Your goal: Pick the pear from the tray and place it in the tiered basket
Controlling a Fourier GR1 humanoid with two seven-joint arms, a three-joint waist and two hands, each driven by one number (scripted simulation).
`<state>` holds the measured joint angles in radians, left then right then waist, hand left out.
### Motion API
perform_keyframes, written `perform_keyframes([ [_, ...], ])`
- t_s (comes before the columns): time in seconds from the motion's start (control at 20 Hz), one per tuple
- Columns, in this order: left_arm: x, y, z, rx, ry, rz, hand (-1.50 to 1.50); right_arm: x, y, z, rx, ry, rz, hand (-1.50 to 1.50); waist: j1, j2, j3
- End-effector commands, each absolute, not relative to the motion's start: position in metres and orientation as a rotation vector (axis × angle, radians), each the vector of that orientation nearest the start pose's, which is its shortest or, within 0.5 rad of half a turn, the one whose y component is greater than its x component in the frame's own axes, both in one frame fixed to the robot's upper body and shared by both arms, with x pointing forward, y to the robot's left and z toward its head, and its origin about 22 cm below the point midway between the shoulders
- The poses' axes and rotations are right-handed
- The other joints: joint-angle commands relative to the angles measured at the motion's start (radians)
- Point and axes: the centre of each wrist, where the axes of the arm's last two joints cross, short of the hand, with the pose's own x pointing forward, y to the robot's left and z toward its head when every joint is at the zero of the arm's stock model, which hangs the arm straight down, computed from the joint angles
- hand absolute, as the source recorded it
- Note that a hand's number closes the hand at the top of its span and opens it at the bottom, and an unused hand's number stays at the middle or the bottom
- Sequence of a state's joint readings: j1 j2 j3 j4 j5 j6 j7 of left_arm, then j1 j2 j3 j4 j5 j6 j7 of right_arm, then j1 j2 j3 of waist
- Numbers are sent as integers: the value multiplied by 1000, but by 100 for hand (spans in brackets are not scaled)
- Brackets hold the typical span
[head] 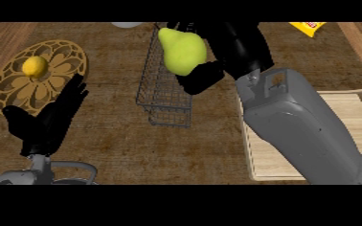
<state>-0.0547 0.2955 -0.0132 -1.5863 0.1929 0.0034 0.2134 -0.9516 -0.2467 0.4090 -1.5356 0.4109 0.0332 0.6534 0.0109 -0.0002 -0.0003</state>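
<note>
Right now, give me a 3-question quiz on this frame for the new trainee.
1. True or false: the pear shows over the wire basket.
2. The right hand is: A) open and flat on the counter, B) curled round the pear, C) out of view.
3. Fill in: the fruit on the patterned plate is a ___.

Key: 1 true; 2 B; 3 lemon.

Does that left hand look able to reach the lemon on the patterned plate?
Probably yes: the left hand rests open beside the plate, close to the lemon, with nothing lying between them.
</note>
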Motion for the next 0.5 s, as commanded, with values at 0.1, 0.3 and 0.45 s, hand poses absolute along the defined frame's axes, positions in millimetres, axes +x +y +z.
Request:
perform_keyframes([
  [0.1,256,294,47,77,-1415,-100,0,342,-72,219,-572,-1735,941,150,-4,0,0],
  [0.3,246,298,32,60,-1418,-94,0,355,-54,207,-603,-1759,932,150,0,0,0],
  [0.45,267,286,48,79,-1425,-110,0,357,-31,183,-650,-1768,930,150,0,2,0],
])
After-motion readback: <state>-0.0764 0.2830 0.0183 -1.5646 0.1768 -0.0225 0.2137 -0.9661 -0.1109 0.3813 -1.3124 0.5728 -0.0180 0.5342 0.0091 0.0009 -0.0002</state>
